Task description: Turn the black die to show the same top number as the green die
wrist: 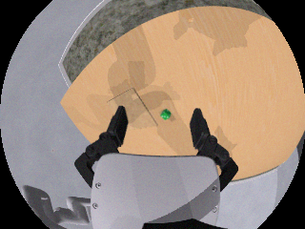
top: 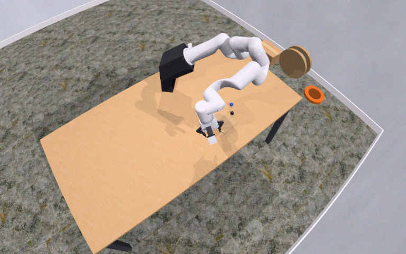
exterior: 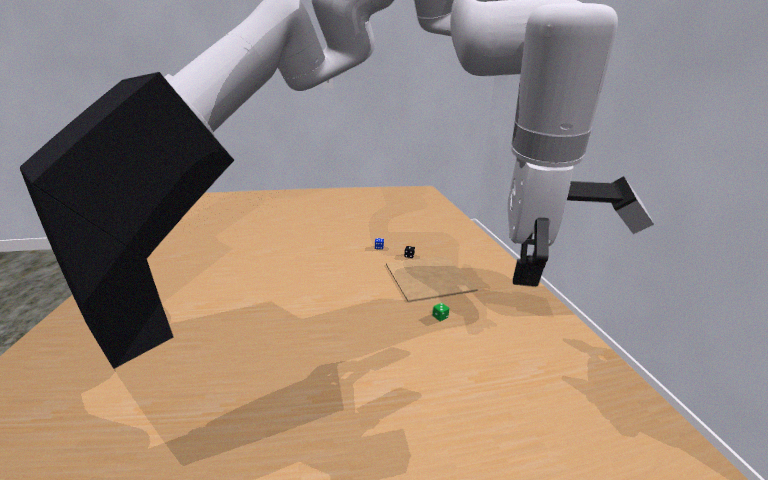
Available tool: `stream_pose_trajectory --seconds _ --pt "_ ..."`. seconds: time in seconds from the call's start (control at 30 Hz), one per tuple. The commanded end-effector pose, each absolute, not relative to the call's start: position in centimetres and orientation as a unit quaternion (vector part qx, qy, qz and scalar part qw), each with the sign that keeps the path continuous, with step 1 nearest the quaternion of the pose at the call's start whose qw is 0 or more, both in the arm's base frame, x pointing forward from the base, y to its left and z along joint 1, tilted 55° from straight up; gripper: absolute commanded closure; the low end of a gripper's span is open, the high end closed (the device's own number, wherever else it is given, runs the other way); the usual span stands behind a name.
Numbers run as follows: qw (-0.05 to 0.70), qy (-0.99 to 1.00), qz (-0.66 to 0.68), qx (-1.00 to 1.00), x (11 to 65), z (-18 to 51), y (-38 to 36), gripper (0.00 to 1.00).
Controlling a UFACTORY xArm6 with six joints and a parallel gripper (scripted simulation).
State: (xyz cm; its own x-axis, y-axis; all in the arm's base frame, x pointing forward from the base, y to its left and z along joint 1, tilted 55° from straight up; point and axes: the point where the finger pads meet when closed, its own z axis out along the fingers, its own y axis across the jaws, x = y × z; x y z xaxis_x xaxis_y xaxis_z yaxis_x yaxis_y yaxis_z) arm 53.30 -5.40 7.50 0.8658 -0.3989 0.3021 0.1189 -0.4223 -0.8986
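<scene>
The black die [exterior: 408,251] lies on the table just past the far edge of the thin, see-through mat [exterior: 433,281], beside the blue die [exterior: 379,243]. The green die [exterior: 440,311] lies just off the mat's near edge. In the top view the black die [top: 231,112] and the blue die [top: 231,103] show to the right of the arm, while the green die is hidden behind the wrist. My gripper [exterior: 529,266] hangs open and empty, pointing down, high above the table near its right edge. In the wrist view the green die [wrist: 166,114] shows far below, between the open fingers.
The arm's black base block [top: 173,67] stands at the table's back edge. A wooden spool [top: 294,61] sits off the table, beyond its right end. An orange ring [top: 313,94] lies off the table. The table's right edge runs close under the gripper.
</scene>
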Motion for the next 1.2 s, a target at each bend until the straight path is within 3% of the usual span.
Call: stream_pose_trajectory --seconds 0.0,0.4,1.17 --pt "0.499 0.152 -0.202 -0.829 50.8 7.2 -4.8 0.00" --pt "0.443 0.261 -0.136 -0.847 45.0 6.2 -3.9 0.00" --pt "0.445 0.261 -0.131 -0.847 45.2 5.8 -3.5 0.00"
